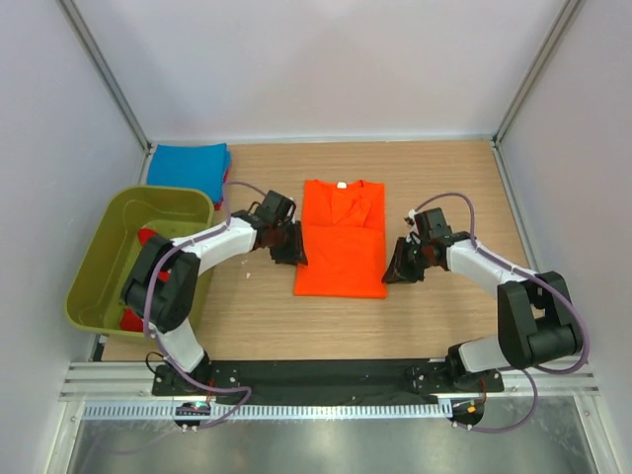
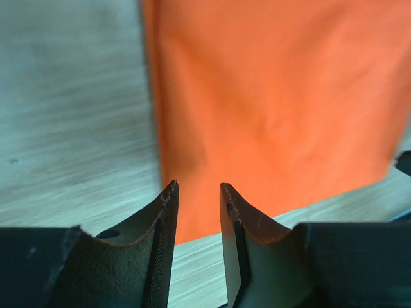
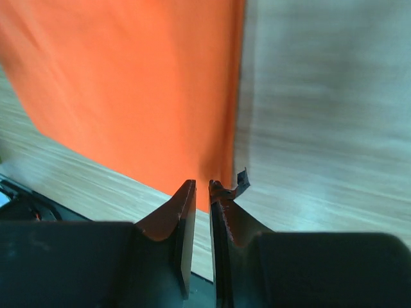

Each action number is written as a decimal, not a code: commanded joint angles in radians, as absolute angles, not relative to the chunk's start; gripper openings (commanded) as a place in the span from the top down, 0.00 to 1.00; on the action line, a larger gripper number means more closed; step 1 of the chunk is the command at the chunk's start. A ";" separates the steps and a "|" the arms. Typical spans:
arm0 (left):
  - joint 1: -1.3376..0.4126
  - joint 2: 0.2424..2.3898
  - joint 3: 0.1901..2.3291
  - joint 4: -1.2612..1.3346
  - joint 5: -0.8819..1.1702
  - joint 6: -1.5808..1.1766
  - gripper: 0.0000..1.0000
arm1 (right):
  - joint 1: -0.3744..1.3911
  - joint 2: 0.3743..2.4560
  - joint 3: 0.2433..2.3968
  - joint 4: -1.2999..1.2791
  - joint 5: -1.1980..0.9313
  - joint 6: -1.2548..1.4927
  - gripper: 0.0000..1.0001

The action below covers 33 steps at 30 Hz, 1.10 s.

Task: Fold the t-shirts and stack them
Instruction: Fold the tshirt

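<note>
On the wooden table [image 1: 444, 178], the orange t-shirt [image 1: 341, 247] lies flat at the centre, sides folded inward to a narrow rectangle, collar and white neck label [image 1: 342, 185] toward the far wall. Only the top external view shows this outline, together with the folded blue t-shirt [image 1: 188, 166] at the far left corner and the olive-green tub [image 1: 94, 267] at the left edge, in which red cloth [image 1: 148, 237] shows. That view places the left gripper [image 1: 286, 247] at the shirt's left edge and the right gripper [image 1: 400, 267] at its right edge, but it does not resolve either set of jaws. The left wrist view supplies that detail: the fingers [image 2: 164, 218] stand apart with a clear gap, nothing between them, tips poised over the shirt's lower left edge. The right wrist view shows the fingers [image 3: 183, 212] drawn almost together, a narrow slit remaining, tips at the shirt's right edge. No cloth is nipped there. A small ragged flap [image 3: 241, 181] projects from one fingertip.
</note>
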State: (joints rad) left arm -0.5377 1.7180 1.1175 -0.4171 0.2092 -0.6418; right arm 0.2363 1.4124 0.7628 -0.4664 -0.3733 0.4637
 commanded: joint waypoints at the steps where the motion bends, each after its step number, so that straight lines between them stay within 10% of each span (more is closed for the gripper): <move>1: -0.540 1.735 1.059 -0.399 0.223 -0.673 0.67 | 0.241 1.381 0.686 -0.390 -0.442 0.526 0.78; 33: -0.543 1.650 0.868 -0.281 0.319 -0.690 0.61 | 0.261 1.287 0.561 -0.400 -0.371 0.580 0.61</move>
